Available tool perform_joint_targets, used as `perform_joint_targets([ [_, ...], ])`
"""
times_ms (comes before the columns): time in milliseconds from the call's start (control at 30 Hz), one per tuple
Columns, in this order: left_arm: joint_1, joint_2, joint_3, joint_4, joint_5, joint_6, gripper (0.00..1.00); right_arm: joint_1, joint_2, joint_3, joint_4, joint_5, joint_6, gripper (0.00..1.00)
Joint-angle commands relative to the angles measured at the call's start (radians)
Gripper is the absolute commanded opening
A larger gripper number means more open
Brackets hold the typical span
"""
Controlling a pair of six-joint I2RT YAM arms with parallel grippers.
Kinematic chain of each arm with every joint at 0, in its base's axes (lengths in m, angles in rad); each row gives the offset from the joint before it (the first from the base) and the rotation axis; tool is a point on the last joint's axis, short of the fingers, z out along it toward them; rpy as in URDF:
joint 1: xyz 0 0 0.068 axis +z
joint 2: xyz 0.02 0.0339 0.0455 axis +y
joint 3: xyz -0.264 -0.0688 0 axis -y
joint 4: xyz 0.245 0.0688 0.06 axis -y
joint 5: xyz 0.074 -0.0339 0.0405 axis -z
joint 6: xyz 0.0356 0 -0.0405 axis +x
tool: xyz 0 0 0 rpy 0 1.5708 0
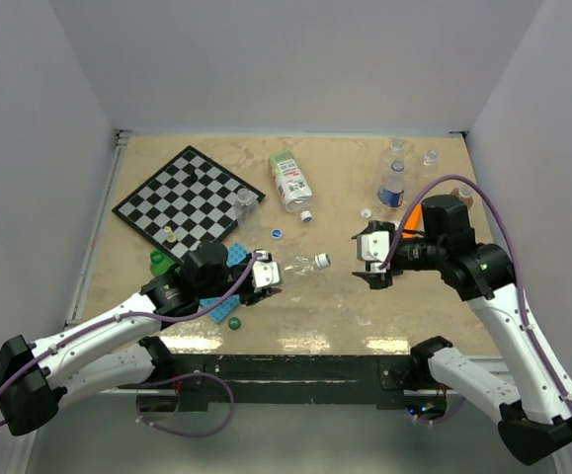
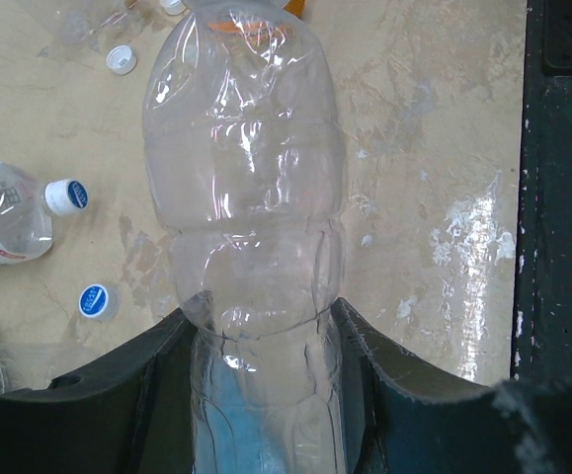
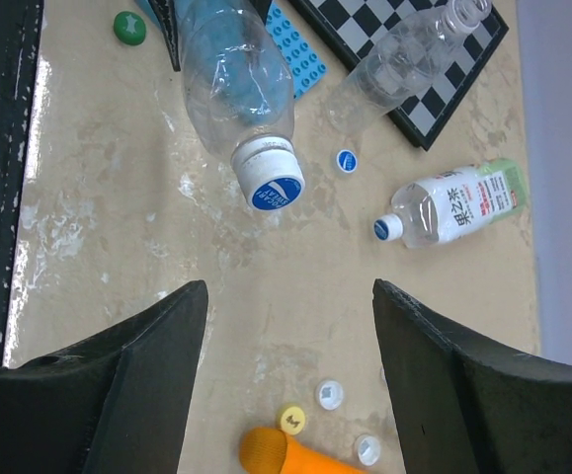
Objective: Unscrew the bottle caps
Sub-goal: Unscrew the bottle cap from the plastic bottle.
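Here, one cap under work: white-sided, blue-topped, still on a clear bottle clamped round its lower body by the left gripper and held level, well above the counter, neck toward the other arm. Lined up opposite, the right gripper, spread wide with nothing inside, clear of the cap. Judged as the pause before a twist, or between two; no telling how far unscrewed. Next, probably: advance along the bottle's axis, centre the cap between the fingers, pinch, turn, with the left hold kept firm against spin. Already loose on the counter: a blue cap, a green one, white ones beside an orange toy. Yet to do: a labelled bottle on its side, blue top in place. Too small to read: the tops of the upright bottles at far right. Hidden behind the left fingers, the held bottle's base; cut off in the left wrist view, its neck. Capped or not, unclear: a second clear bottle across the chessboard edge.
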Motion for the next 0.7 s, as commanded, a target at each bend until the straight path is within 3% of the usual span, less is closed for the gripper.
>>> perform_joint_targets([
  [0, 0.002, -0.015, 0.000, 0.026, -0.004, -0.009, 0.02, -0.014, 0.003, 0.011, -0.012, -0.036, 0.059, 0.71],
  [300, 0.002, -0.031, 0.006, 0.023, -0.041, -0.013, 0.02, -0.017, 0.080, 0.061, 0.003, -0.004, 0.174, 0.72],
  [667, 0.002, -0.061, 0.003, 0.029, -0.153, 0.001, 0.01, -0.019, 0.213, 0.163, -0.046, -0.100, 0.176, 0.75],
])
